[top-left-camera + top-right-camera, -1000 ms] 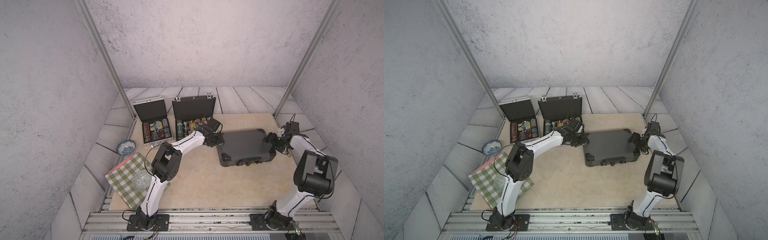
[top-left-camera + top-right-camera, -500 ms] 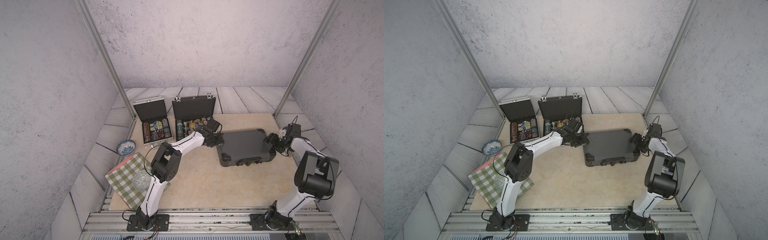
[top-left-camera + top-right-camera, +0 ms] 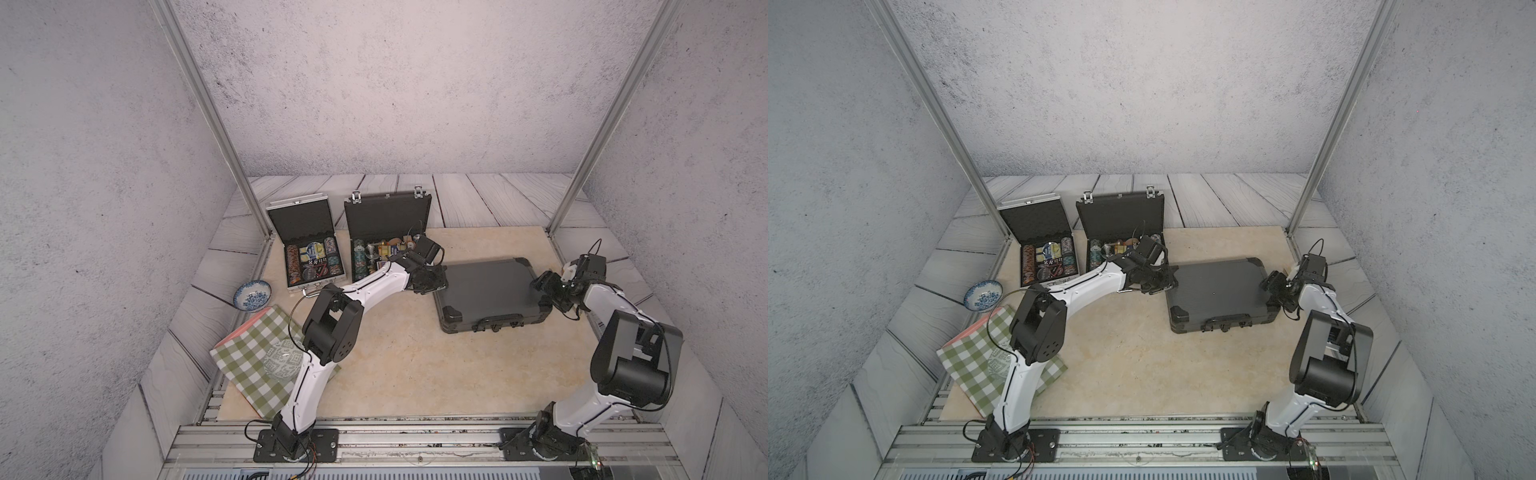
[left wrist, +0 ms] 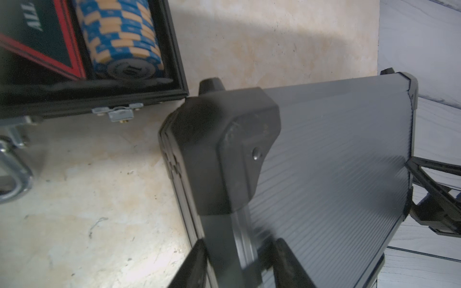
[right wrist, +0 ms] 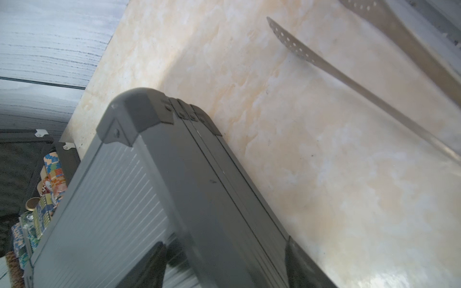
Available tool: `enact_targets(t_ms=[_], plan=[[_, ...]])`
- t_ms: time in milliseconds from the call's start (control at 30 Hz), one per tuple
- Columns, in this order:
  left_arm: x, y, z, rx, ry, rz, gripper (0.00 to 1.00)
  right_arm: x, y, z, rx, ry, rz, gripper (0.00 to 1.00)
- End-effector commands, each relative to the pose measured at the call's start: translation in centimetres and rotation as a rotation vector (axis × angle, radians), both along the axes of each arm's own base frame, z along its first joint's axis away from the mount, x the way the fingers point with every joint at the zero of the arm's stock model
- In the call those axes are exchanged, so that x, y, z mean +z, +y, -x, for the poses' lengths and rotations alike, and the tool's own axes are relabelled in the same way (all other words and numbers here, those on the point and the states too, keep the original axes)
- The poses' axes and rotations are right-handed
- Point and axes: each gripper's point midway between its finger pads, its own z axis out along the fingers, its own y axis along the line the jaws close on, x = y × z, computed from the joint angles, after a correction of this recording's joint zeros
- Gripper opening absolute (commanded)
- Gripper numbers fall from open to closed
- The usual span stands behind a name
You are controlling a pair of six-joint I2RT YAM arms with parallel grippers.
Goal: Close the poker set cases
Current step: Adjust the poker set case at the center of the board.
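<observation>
Poker set cases: we see the large case (image 3: 490, 291) shut near the desk's (image 3: 395, 374) right edge. The left pincer (image 3: 429, 283) and right pincer (image 3: 542, 286) straddle its ends; whether they are clamped we cannot tell. The silver case (image 3: 309, 257) and black case (image 3: 384, 232) stand open at the far-left corner.

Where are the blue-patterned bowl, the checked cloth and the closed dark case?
blue-patterned bowl (image 3: 252, 295): in a top view, on its patterned inside.
checked cloth (image 3: 245, 365): in a top view, on its bare left part.
closed dark case (image 3: 490, 286): in a top view, mid-lid.
</observation>
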Motion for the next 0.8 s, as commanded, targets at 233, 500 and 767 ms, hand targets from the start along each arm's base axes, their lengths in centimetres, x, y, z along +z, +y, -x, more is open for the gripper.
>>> enact_targets(t_ms=[233, 500, 767], plan=[[-8.3, -10.6, 12.8, -0.415, 0.132, 0.097, 0.41, -6.8, 2.0, 6.0, -0.003, 0.334, -0.157, 0.73], [-9.0, -11.5, 13.1, -0.444, 0.147, 0.100, 0.40, -7.2, 2.5, 5.2, 0.021, 0.321, -0.194, 0.70], [-9.7, -13.1, 16.0, -0.489, 0.189, 0.124, 0.39, -5.8, 2.8, 6.2, -0.014, 0.305, -0.197, 0.70]])
